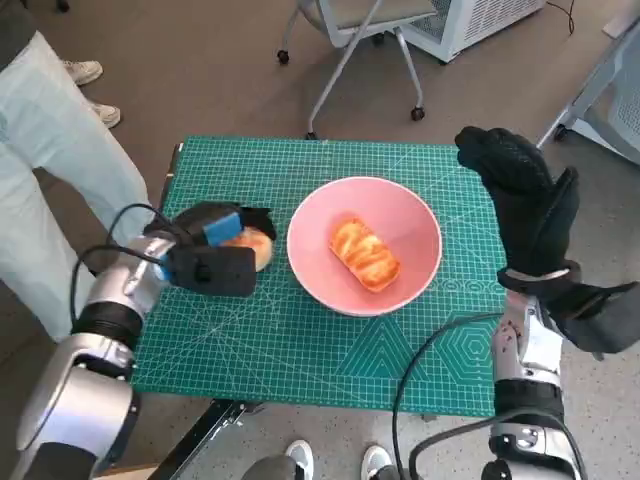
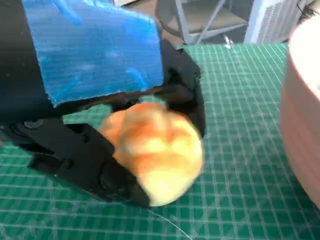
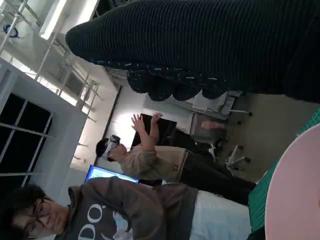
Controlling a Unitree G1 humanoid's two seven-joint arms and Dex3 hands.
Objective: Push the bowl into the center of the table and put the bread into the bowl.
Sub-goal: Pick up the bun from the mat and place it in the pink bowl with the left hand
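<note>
Head view: a pink bowl (image 1: 364, 245) sits near the middle of the counter (image 1: 300, 340), which is covered by a green cutting mat with a printed grid. Inside the bowl lies a glazed, golden-brown bread roll (image 1: 365, 255), resting on the bowl's floor. A second piece, a round bread bun (image 1: 252, 246), lies on the mat just beside the bowl on the robot's left. The left hand (image 1: 215, 250) is closed around this bun; in the left wrist view the black fingers (image 2: 187, 95) curve over the far side of the bun (image 2: 155, 150) while the lower part of the hand presses its near side, and the bun appears to touch the mat, though the contact line is blurred. The bowl's wall (image 2: 302, 115) shows at that picture's edge, apart from the bun. The right hand (image 1: 525, 200) is raised beside the counter's right edge, fingers spread and holding nothing, clear of the bowl. In the right wrist view the glove (image 3: 200, 45) spans the picture, the bowl's rim (image 3: 292, 195) fills one corner, and people (image 3: 150, 160) are visible beyond. A wheeled chair (image 1: 350, 40) stands on the floor past the counter, and a person's pale trouser leg (image 1: 60, 150) is at the left.
</note>
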